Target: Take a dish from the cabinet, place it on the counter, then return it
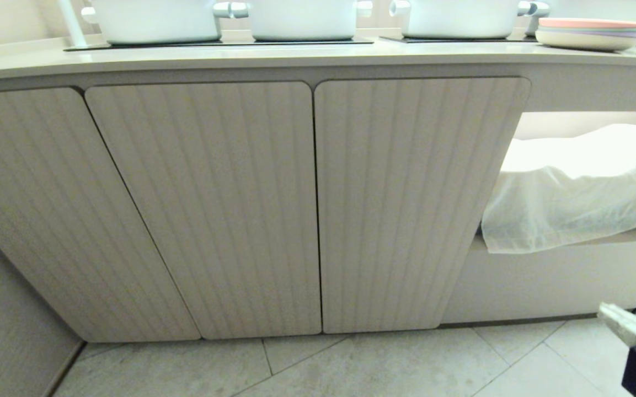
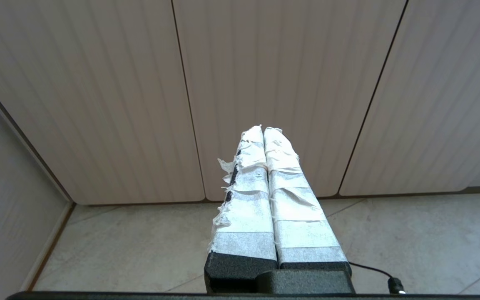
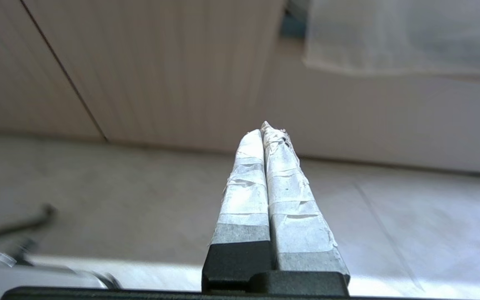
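The cabinet [image 1: 306,204] fills the head view, its ribbed beige doors all closed. The dish is hidden from every view. Above the doors runs the cream counter [image 1: 295,55] with black cooktop panels. My right gripper [image 1: 604,311] comes in at the bottom right corner of the head view, low over the floor, to the right of the doors. Its taped fingers are pressed together and hold nothing [image 3: 263,130]. The left gripper [image 2: 263,130] is out of the head view. It is shut and empty too, and points at the foot of the closed doors [image 2: 273,83].
Four white pots [image 1: 301,19] stand on the cooktop panels. A stack of pastel plates topped with pink [image 1: 591,33] sits at the counter's right end. An open niche with white cloth [image 1: 577,187] lies right of the doors. Tiled floor [image 1: 384,364] lies below.
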Motion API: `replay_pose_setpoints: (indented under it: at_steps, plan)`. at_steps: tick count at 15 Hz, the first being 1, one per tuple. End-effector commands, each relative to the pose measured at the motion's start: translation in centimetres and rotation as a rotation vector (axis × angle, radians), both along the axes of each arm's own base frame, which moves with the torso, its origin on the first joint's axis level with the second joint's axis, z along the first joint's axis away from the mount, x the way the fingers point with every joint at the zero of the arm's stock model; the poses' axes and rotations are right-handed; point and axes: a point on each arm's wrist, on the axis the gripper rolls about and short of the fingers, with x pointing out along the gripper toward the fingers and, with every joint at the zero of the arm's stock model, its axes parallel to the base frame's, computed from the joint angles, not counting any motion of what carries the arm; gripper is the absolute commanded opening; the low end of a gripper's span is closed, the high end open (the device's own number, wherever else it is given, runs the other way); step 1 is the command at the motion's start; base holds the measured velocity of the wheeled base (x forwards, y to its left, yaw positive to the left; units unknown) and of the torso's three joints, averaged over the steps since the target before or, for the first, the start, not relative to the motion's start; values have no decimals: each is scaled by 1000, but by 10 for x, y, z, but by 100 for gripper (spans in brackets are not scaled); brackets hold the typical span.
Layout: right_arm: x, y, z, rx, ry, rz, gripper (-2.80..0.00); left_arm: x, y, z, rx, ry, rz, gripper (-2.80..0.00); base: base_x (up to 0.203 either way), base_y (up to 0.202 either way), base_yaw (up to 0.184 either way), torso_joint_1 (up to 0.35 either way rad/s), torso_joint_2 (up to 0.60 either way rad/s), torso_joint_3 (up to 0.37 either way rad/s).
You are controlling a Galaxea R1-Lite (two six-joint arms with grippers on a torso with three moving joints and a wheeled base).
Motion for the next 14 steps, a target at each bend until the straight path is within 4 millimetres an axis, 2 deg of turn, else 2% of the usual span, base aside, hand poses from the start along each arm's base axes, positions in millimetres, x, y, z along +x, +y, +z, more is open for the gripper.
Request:
replay_pose_setpoints:
  at_steps: [1,4,9,11,14]
  plan:
    - [-22,-11,-13,-46,-20,-49,-280,0,0,0,0,0,0,-280,0,0,0,0,0,0]
    - [-38,-20,-18,-69,-2,-143,-280,0,0,0,0,0,1,-280,0,0,0,0,0,0]
    - [-72,-25,-32,-76,7,-204,-280,0,0,0,0,0,1,-280,0,0,0,0,0,0]
    - [-85,-25,-38,-69,-13,-197,-280,0,0,0,0,0,0,-280,0,0,0,0,0,0]
    - [-98,-22,-46,-38,-57,-89,-280,0,0,0,0,0,0,-280,0,0,0,0,0,0]
